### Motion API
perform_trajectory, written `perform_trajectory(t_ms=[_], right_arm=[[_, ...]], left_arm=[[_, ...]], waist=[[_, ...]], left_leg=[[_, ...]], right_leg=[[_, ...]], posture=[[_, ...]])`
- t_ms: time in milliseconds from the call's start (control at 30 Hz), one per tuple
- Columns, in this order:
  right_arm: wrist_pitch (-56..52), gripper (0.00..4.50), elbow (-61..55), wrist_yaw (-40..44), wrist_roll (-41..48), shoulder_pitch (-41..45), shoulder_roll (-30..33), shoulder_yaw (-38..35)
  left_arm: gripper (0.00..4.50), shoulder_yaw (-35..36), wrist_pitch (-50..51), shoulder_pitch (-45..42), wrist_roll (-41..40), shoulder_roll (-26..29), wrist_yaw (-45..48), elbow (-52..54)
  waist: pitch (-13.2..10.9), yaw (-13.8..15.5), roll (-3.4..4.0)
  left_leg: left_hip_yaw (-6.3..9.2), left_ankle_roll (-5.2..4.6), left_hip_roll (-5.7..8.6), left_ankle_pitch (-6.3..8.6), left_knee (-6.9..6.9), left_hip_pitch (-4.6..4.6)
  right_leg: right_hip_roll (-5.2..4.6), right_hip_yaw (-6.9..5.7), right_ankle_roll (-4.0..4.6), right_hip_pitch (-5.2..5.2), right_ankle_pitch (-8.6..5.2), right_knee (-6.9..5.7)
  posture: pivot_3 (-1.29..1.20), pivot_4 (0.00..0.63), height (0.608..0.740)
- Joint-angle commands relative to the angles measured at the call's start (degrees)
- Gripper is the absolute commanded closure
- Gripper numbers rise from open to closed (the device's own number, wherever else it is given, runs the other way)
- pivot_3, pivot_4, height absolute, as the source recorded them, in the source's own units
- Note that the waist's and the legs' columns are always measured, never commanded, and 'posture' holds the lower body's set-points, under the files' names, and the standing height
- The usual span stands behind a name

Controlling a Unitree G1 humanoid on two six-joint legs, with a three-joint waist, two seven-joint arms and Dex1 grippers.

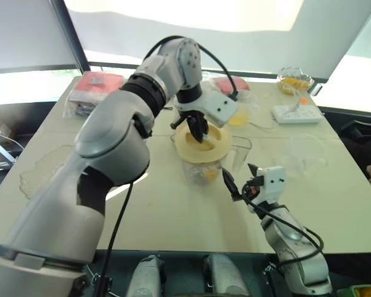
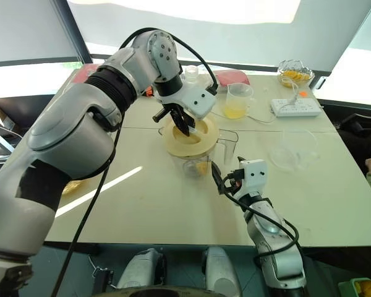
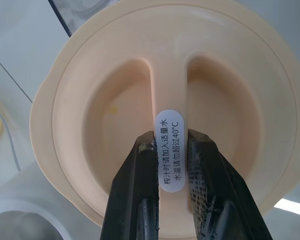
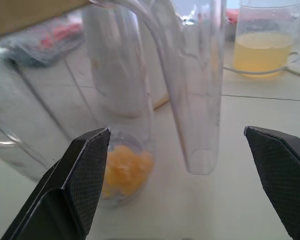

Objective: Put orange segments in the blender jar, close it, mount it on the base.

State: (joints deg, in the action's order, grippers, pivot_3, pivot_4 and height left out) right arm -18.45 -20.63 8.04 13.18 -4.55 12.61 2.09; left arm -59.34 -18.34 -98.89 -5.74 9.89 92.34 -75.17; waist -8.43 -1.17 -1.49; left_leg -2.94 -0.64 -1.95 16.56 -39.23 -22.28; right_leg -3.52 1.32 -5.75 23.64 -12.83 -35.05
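A: Where is the blender jar (image 2: 198, 158)?
B: It stands in the middle of the table (image 2: 142, 198), with orange segments (image 4: 125, 170) at its bottom.
A: And the claws?
B: The left gripper (image 3: 170, 165) is clenched on the ridge of the cream lid (image 3: 105, 115), over the jar mouth. The right gripper (image 4: 182, 165) is spread wide, level with the jar handle (image 4: 195, 100).

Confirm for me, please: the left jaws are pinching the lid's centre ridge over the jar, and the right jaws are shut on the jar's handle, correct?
Not quite. The right gripper is wide open, its jaws either side of the jar's handle without touching it, as the right wrist view shows. The left gripper does pinch the lid's ridge over the jar.
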Motion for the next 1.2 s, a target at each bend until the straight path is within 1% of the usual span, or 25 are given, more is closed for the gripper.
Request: perform_trajectory(t_ms=[33, 133, 233, 267, 333, 467, 500, 600, 633, 767, 867, 933, 1033, 1100, 1200], right_arm=[[4.5, 0.00, 4.0, -1.1, -3.8, 3.9, -0.6, -0.4], [6.9, 0.00, 8.4, -1.8, -5.4, 7.0, -1.0, -1.5], [8.4, 0.00, 10.1, -1.8, -5.8, 8.8, -1.7, -1.9], [8.7, 0.26, 10.1, -1.7, -5.4, 9.1, -2.1, -2.1], [9.2, 0.93, 10.0, -1.6, -5.2, 9.3, -2.7, -2.5], [8.9, 2.89, 9.3, -1.7, -5.8, 8.9, -3.2, -2.5], [8.6, 3.45, 9.0, -1.8, -6.0, 8.7, -3.3, -2.5], [7.9, 3.49, 8.4, -2.1, -6.1, 8.5, -3.5, -2.3], [7.2, 3.49, 7.6, -2.4, -6.4, 8.2, -3.6, -2.0], [5.0, 3.49, 5.2, -4.0, -7.0, 7.1, -4.5, -1.6], [3.6, 3.49, 3.6, -4.6, -7.2, 6.3, -5.2, -1.4], [2.9, 3.49, 2.4, -5.6, -6.9, 5.6, -6.3, -1.8], [2.1, 3.49, 1.1, -6.9, -7.5, 4.7, -7.4, -1.7], [1.6, 3.49, -0.3, -7.6, -7.9, 3.7, -8.1, -1.5], [1.2, 3.49, -1.4, -8.2, -8.4, 2.8, -8.8, -1.3]], left_arm=[[4.27, -3.7, -0.6, 4.4, 3.5, -1.6, 0.2, -1.1], [4.27, -3.8, -0.6, 4.9, 4.0, -1.9, 0.2, -1.3], [4.27, -3.8, -0.7, 5.2, 4.3, -2.2, 0.2, -1.2], [4.27, -3.7, -0.7, 5.3, 4.3, -2.3, 0.2, -1.2], [4.27, -3.7, -0.4, 5.4, 4.2, -2.4, 0.2, -1.1], [4.27, -3.6, 0.5, 5.7, 3.4, -2.3, 0.2, -0.9], [4.27, -3.4, 0.9, 5.9, 3.2, -2.3, 0.2, -0.9], [4.27, -3.1, 1.6, 6.3, 2.9, -2.1, 0.2, -0.8], [4.27, -1.5, 2.1, 7.0, 3.7, -2.1, 0.2, -0.8], [4.27, 4.1, 6.3, 8.7, 2.7, -2.1, 0.2, 0.5], [4.27, 4.2, 6.9, 9.8, 3.4, -0.6, 0.2, 2.3], [4.27, 2.7, 9.8, 10.5, 2.5, 0.3, 0.2, 4.2], [4.27, 2.3, 14.5, 11.5, 4.0, 0.6, 0.2, 5.7], [4.27, 4.3, 20.4, 11.8, 7.4, -0.5, 0.2, 5.5], [4.27, 6.9, 27.3, 12.6, 9.6, -1.2, 0.2, 6.9]], waist=[[0.1, 0.0, 0.04], [0.2, 0.1, 0.13], [0.3, 0.2, 0.15], [0.3, 0.2, 0.15], [0.3, 0.2, 0.17], [0.3, 0.2, 0.23], [0.4, 0.3, 0.24], [0.4, 0.2, 0.27], [0.4, 0.2, 0.29], [0.5, 0.4, 0.40], [0.5, 0.4, 0.40], [0.5, 0.4, 0.39], [0.5, 0.3, 0.39], [0.6, 0.2, 0.43], [0.9, 0.2, 0.47]], left_leg=[[0.02, 0.00, 0.00, 0.00, 0.00, 0.00], [0.05, 0.00, 0.01, 0.00, 0.01, 0.01], [0.06, -0.01, 0.06, 0.01, 0.04, 0.00], [0.07, -0.01, 0.06, 0.01, 0.05, 0.00], [0.09, -0.02, 0.06, 0.01, 0.06, -0.01], [0.12, -0.02, 0.02, 0.01, 0.06, -0.01], [0.13, -0.02, 0.03, 0.01, 0.06, -0.01], [0.15, -0.02, 0.03, 0.02, 0.06, -0.03], [0.15, -0.02, 0.03, 0.03, 0.07, -0.04], [0.16, -0.08, 0.03, 0.06, 0.12, -0.04], [0.24, -0.08, 0.03, 0.06, 0.14, -0.06], [0.23, -0.10, 0.04, 0.08, 0.15, -0.06], [0.23, -0.25, 0.04, 0.17, 0.17, -0.08], [0.24, -0.41, 0.03, 0.27, 0.22, -0.08], [0.27, -0.78, 0.02, 0.48, 0.24, -0.08]], right_leg=[[0.01, 0.00, 0.00, 0.00, 0.00, 0.00], [0.01, -0.01, 0.00, 0.00, 0.00, 0.00], [0.01, -0.01, -0.01, 0.00, -0.01, 0.00], [0.01, 0.00, -0.01, 0.00, -0.02, 0.00], [0.01, -0.01, 0.00, 0.00, -0.03, 0.01], [-0.03, 0.00, 0.01, 0.00, -0.05, 0.01], [-0.04, 0.00, 0.01, -0.01, -0.05, 0.01], [-0.08, -0.01, -0.01, -0.03, -0.08, 0.09], [-0.09, 0.00, -0.02, -0.03, -0.09, 0.10], [-0.10, -0.02, -0.04, -0.02, -0.13, 0.13], [-0.12, -0.08, -0.03, 0.00, -0.17, 0.14], [-0.16, -0.08, -0.02, 0.00, -0.19, 0.18], [-0.18, -0.08, 0.04, 0.00, -0.17, 0.30], [-0.17, -0.10, 0.08, 0.00, -0.14, 0.48], [-0.14, -0.20, 0.11, -0.04, -0.12, 0.71]], posture=[[0.00, 0.150, 0.740], [0.00, 0.150, 0.740], [0.00, 0.150, 0.740], [0.00, 0.150, 0.740], [0.00, 0.150, 0.740], [0.00, 0.150, 0.740], [0.00, 0.150, 0.740], [0.00, 0.150, 0.740], [0.00, 0.150, 0.740], [0.00, 0.150, 0.740], [0.00, 0.150, 0.740], [0.00, 0.150, 0.740], [0.00, 0.150, 0.740], [0.00, 0.150, 0.740], [0.00, 0.150, 0.740]])
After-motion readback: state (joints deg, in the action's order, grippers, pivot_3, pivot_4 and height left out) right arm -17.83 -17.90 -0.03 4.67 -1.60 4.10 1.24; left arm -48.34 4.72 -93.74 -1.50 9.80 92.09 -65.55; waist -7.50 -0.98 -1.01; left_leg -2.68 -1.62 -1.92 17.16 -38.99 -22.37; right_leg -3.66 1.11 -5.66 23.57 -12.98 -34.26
